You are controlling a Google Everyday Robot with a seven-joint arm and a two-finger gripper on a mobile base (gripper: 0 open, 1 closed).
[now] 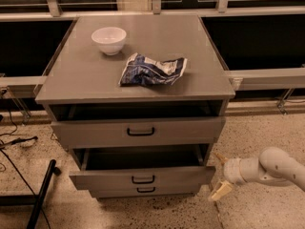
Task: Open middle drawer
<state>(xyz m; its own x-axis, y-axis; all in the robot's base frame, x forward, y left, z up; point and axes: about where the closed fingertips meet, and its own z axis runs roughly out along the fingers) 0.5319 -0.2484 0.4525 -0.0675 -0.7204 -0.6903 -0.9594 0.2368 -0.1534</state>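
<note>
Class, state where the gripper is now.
In the camera view, the gripper sits low right, beside the right front corner of the pulled-out middle drawer.

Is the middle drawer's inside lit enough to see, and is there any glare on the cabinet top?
Camera view: the middle drawer is in deep shadow inside, contents unreadable; the top drawer has an equally dark cavity. Camera view: only a mild sheen on the cabinet top, no harsh glare. The gripper, open, right of the middle drawer's front, is evenly lit.

Grey cabinet top (157, 37) carries a white bowl (109, 39) and a crumpled blue bag (151, 69) (pincer (219, 174) low beside it).
</note>
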